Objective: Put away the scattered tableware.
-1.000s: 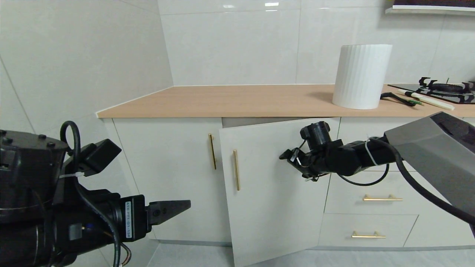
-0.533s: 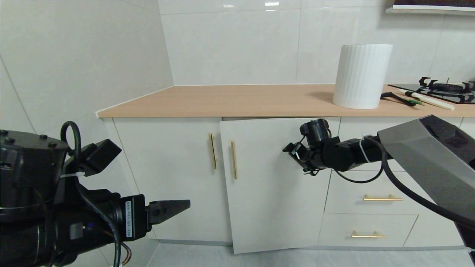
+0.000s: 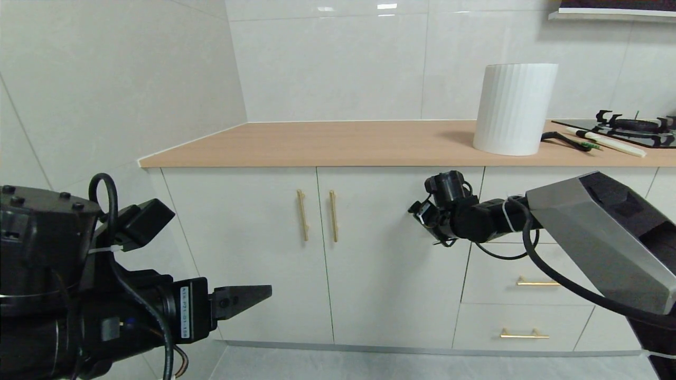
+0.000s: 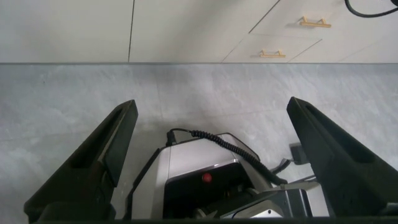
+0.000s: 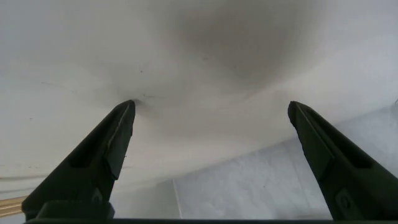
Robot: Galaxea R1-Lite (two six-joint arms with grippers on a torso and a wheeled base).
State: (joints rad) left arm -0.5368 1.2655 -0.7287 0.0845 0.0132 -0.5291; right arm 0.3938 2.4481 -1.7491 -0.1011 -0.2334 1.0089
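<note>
The white cabinet door (image 3: 391,264) with a gold bar handle (image 3: 333,216) stands flush with the cabinet front. My right gripper (image 3: 418,214) is at its upper right part, fingers open (image 5: 211,109), their tips at the door's surface. My left gripper (image 3: 259,294) hangs low at the left, away from the cabinet, open with nothing between its fingers (image 4: 211,109). On the wooden counter (image 3: 343,142) stands a tall white ribbed holder (image 3: 515,108). A black-handled utensil (image 3: 567,140) and a long cream-coloured utensil (image 3: 607,142) lie beside it.
A gas hob (image 3: 634,126) sits at the counter's far right. Two drawers with gold handles (image 3: 536,282) are right of the door, a second door (image 3: 243,253) left of it. A tiled wall closes the left side; grey floor (image 4: 205,93) lies below.
The cabinet door swung from ajar to fully shut, and my right gripper moved in toward the cabinet with it. The left arm stayed put.
</note>
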